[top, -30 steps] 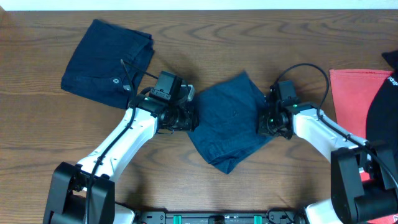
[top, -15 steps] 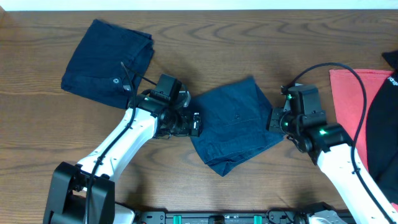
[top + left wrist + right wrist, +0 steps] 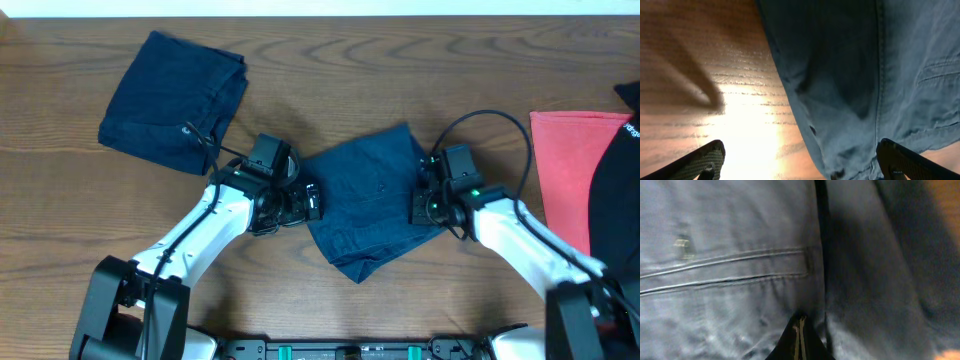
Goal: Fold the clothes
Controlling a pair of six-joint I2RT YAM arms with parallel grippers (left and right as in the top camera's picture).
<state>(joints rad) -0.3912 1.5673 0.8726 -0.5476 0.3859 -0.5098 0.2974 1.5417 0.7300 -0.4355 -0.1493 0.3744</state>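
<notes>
Since the frame before, the right gripper (image 3: 421, 207) has come back to the right edge of the denim shorts (image 3: 370, 205). Its fingers (image 3: 790, 346) are together, with no cloth visibly between them. The left gripper (image 3: 312, 200) has its fingers (image 3: 705, 157) wide apart at the left edge. The shorts lie in the middle of the table (image 3: 400, 60), I judge half folded; next, both must pinch an edge and carry it over

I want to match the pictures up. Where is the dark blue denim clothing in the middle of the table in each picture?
Overhead: the dark blue denim garment lies at the picture's centre.
Left wrist: it fills the upper right.
Right wrist: it fills nearly the whole picture.
Shared landmark: the brown wooden table showing past its edge.
</notes>
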